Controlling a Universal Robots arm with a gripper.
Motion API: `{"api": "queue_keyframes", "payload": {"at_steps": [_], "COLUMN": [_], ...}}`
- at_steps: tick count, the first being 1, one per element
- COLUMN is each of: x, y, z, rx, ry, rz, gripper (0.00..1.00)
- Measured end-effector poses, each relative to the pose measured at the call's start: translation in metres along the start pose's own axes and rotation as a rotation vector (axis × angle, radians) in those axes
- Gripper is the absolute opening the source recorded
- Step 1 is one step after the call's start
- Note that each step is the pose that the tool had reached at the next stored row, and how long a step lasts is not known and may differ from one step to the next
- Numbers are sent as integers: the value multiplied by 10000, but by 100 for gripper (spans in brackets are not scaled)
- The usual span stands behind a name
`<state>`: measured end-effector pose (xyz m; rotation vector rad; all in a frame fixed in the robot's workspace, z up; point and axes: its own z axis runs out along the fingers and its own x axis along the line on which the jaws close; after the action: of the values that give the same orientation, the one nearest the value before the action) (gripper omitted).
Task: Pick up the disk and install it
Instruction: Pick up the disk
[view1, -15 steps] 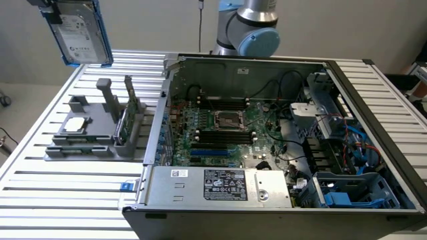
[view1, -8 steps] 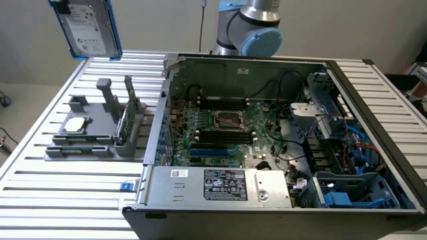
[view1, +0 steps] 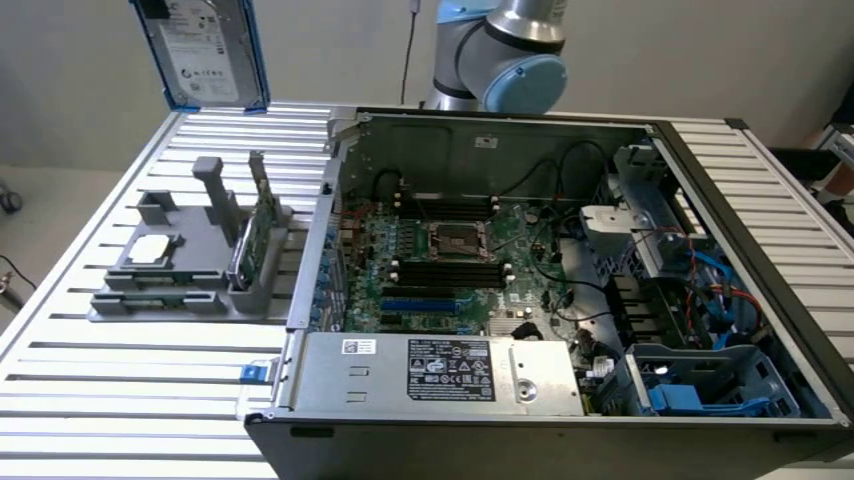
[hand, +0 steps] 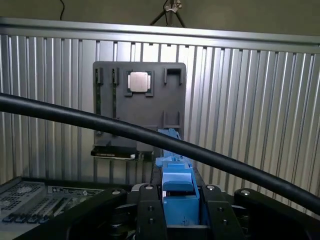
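Note:
The disk, a silver-grey drive with a white label in a blue carrier frame, hangs upright in the air above the far left corner of the slatted table in the exterior view. In the wrist view the blue carrier edge sits clamped between the black fingers of my gripper, which is shut on it. Far below the gripper lies the grey parts holder.
The open computer case takes up the exterior view's right, with the motherboard, a power supply and blue drive bays. The grey holder carries a silver chip and a green card. A black cable crosses the wrist view.

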<state>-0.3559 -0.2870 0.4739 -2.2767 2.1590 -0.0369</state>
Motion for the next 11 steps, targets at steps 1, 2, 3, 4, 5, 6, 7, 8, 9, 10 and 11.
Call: {"api": "queue_keyframes", "payload": {"at_steps": [1,2,3,4,5,6,7,8,9,10,11], "x": [8,17,26,37,48,61,72,84,95,109,123], "y": [-45,-90,-135,-181,-228,-275,-320,-365,-408,-455,-500], "z": [-20,-39,-59,-79,-101,-122,-141,-161,-179,-199,-218], "rx": [1,3,1,2,1,2,4,4,7,8,8], "ry": [-17,-32,-46,-58,-69,-81,-95,-107,-119,-129,-136], "rz": [0,-1,-1,0,1,1,-1,1,2,3,2], "gripper": [33,33,33,33,33,33,33,33,33,33,33]}}
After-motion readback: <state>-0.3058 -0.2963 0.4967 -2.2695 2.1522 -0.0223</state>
